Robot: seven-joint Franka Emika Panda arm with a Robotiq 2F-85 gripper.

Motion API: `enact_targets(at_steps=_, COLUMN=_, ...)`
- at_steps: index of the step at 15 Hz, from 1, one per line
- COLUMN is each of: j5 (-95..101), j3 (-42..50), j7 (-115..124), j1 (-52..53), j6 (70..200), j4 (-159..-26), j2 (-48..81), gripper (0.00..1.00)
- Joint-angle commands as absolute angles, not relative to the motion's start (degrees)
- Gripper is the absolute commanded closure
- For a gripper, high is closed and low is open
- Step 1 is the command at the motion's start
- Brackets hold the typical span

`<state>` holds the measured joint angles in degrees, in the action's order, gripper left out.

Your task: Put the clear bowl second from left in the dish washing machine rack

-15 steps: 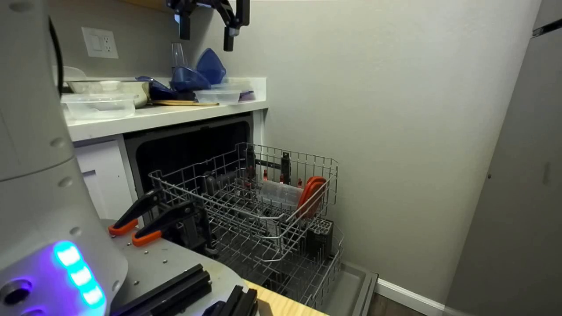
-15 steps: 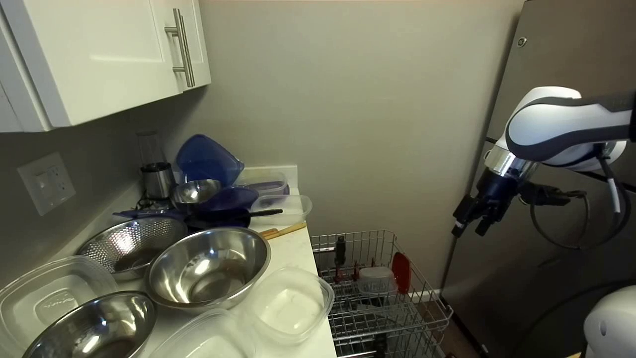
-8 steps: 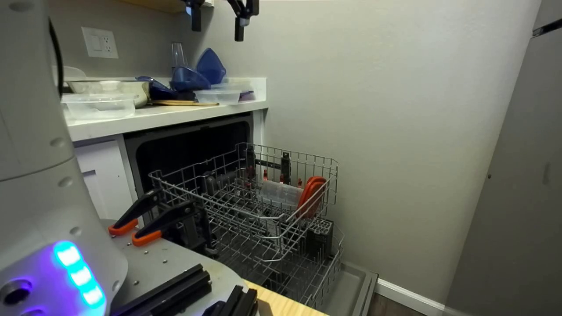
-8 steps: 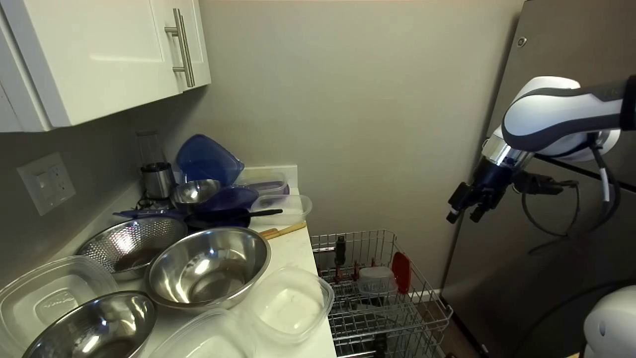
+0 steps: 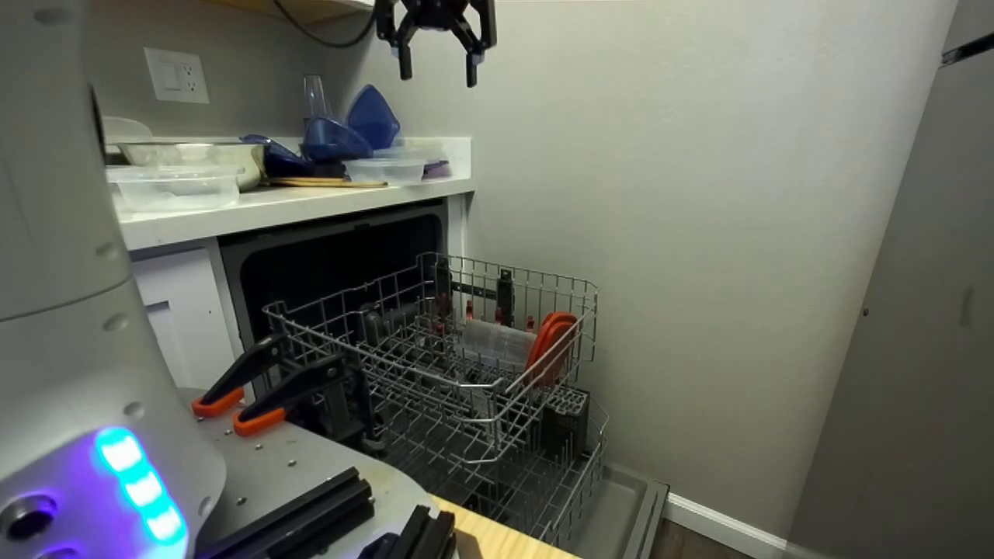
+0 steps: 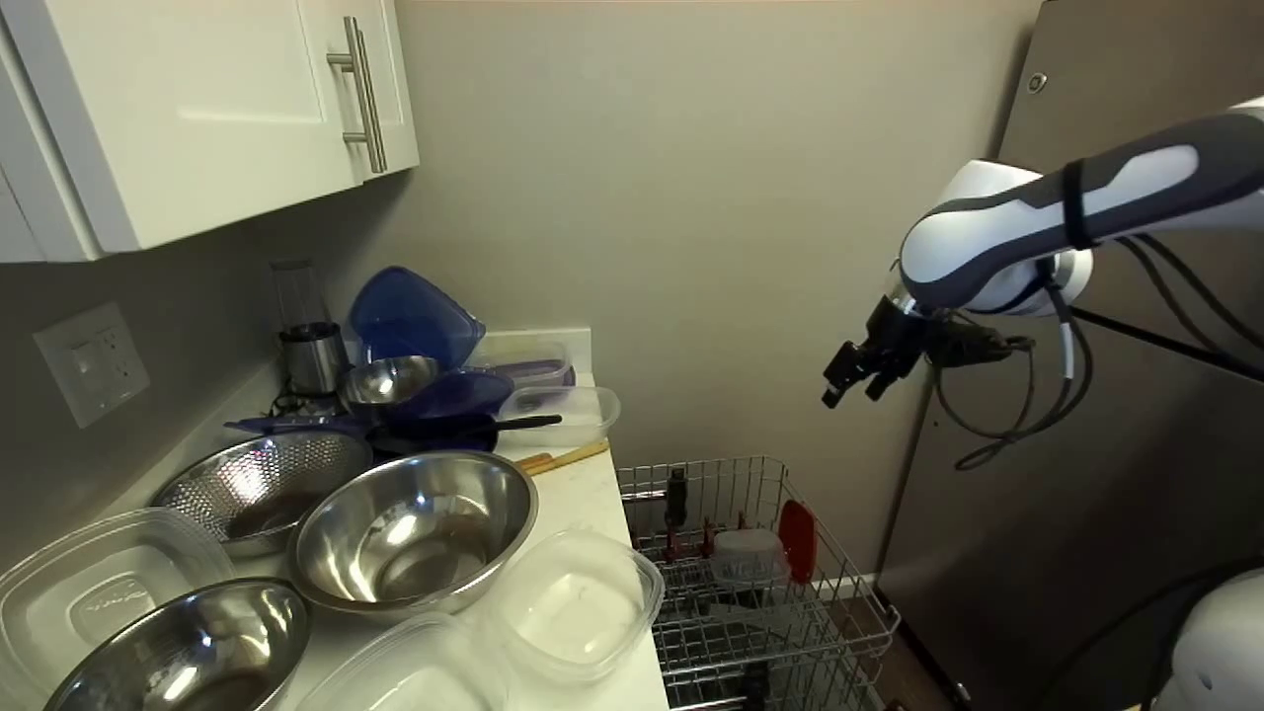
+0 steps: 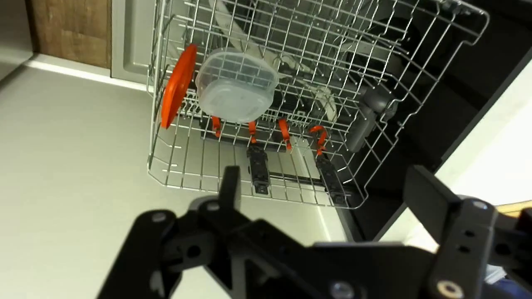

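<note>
My gripper (image 5: 439, 76) hangs in the air, higher than the worktop (image 6: 573, 494), fingers (image 7: 229, 187) spread well apart. Past them, in the wrist view, I look down onto the upper rack (image 5: 477, 385), which is out of the dishwasher (image 5: 334, 256). Clear bowl (image 7: 237, 97) is in that rack, tilted, nr its outer edge (i.e. the one away from the mach.). Red lid (image 7: 178, 87) stands on edge just beside it, can't tell if the 2 touch. I see the bowl there in both exterior views too.

Worktop, in an exterior view: clear tub (image 6: 578, 607) at the front edge, 2nd clear tub (image 6: 563, 407) farther along the same edge w/ wooden sticks (image 6: 573, 457) just beside it. Big steel bowl (image 6: 415, 538) approx mid-worktop, strainer (image 6: 267, 479) next to it twd the back edge. Blue bowl (image 6: 410, 321) & blender (image 6: 316, 360) nr the far back corner.
</note>
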<state>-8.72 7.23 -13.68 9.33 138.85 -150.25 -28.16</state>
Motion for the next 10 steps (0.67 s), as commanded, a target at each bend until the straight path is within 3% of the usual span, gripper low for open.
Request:
enact_targets(at_steps=1, j5=-10.52, j3=5.83, j7=-16.47, j1=10.98, j6=146.09, j4=-143.63, j2=-16.54, gripper=0.00)
enact_targets(at_steps=6, j5=-15.23, j3=4.06, j7=-18.23, j1=12.13, j6=155.50, j4=-137.34, j2=-5.92, gripper=0.00)
enact_targets(at_steps=9, j5=-28.42, j3=2.95, j7=-28.92, j1=13.42, j6=155.05, j4=-131.47, j2=-0.95, gripper=0.00)
enact_targets(at_steps=10, j5=-33.21, j3=6.27, j7=-33.38, j1=18.06, j6=152.38, j4=-128.13, j2=0.17, gripper=0.00)
